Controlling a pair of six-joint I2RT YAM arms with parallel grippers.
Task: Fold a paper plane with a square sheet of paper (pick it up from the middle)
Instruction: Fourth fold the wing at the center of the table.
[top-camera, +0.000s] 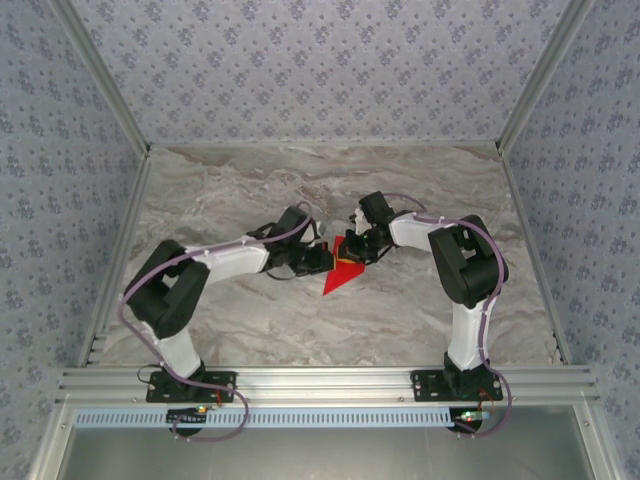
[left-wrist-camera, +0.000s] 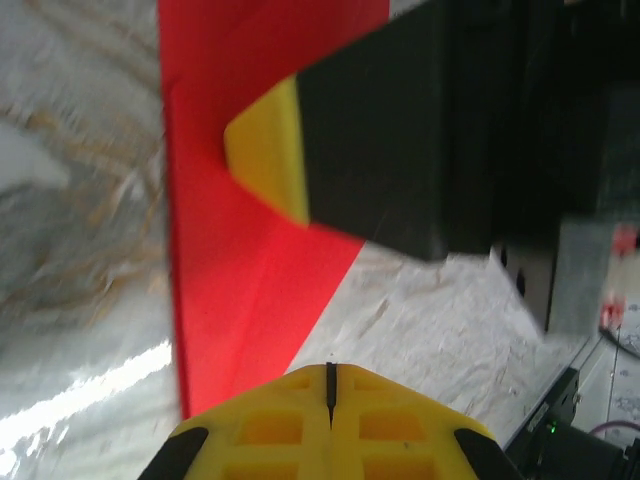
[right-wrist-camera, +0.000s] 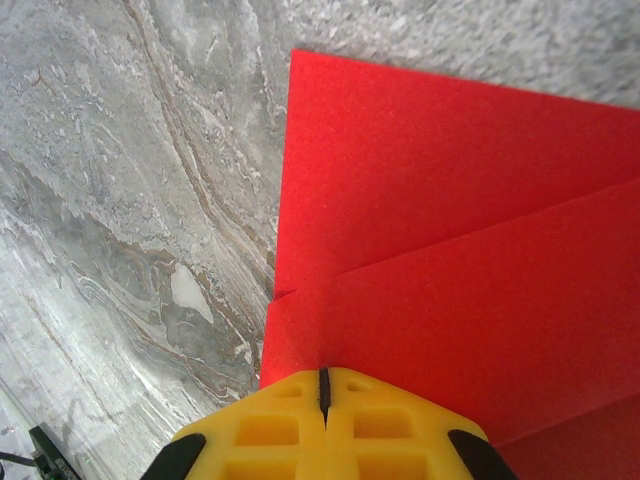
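Right wrist: red paper (right-wrist-camera: 450, 250) lies beneath the closed jaws' tips.

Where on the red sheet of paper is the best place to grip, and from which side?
Probably the pointed near corner of the square sheet of paper, approached from the near side. It lies flat on the table, so pinch that thin free edge; the left tool and right tool crowd its far part.

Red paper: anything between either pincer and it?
Nothing visible. The left pincer and right pincer, both shut, have their tips right at the folded red paper on the table; no other object lies between.
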